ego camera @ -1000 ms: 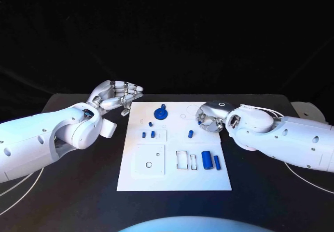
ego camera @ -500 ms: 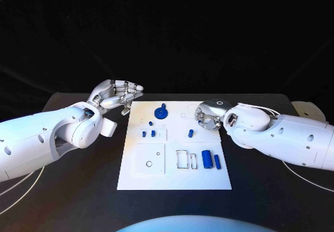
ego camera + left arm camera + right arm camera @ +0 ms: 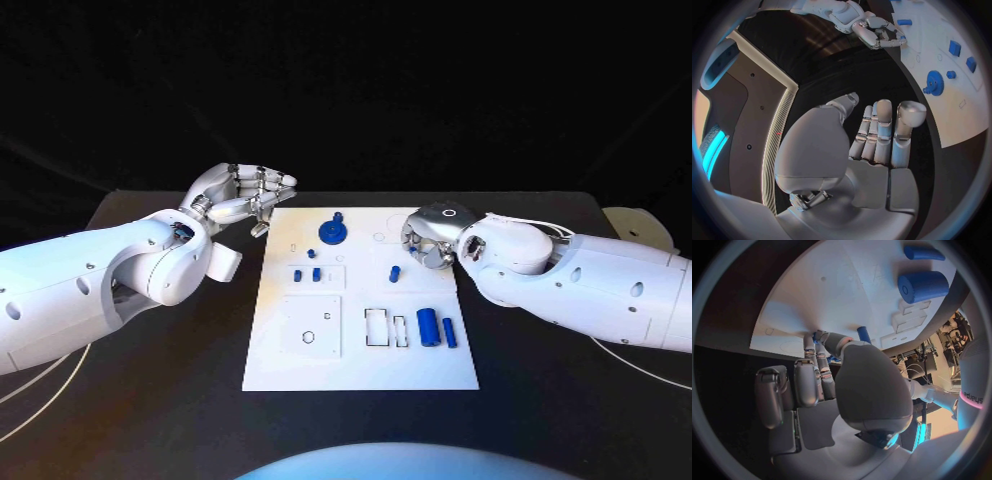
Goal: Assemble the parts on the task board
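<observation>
The white task board (image 3: pixel 361 352) lies mid-table. On it are a blue gear (image 3: pixel 333 235), a small upright blue peg (image 3: pixel 392 273), a few small blue pieces (image 3: pixel 306 275), a thick blue cylinder (image 3: pixel 428 324) and a thin one (image 3: pixel 449 333). My left hand (image 3: pixel 238 200) hovers off the board's far left corner, fingers (image 3: pixel 879 131) curled in with nothing in them. My right hand (image 3: pixel 433 240) hangs over the board's far right edge. Its fingers (image 3: pixel 811 382) curl toward the thumb, and I see a small blue piece between them. The peg (image 3: pixel 864 333) stands just beyond those fingertips.
A raised white square plate (image 3: pixel 310 330) and narrow slots (image 3: pixel 384 328) occupy the board's near half. Black table (image 3: pixel 159 400) surrounds the board. A white object (image 3: pixel 630 222) sits at the far right table edge. Thin cables (image 3: pixel 29 385) trail beside both arms.
My right hand has closed slightly. The left hand and the parts have stayed put.
</observation>
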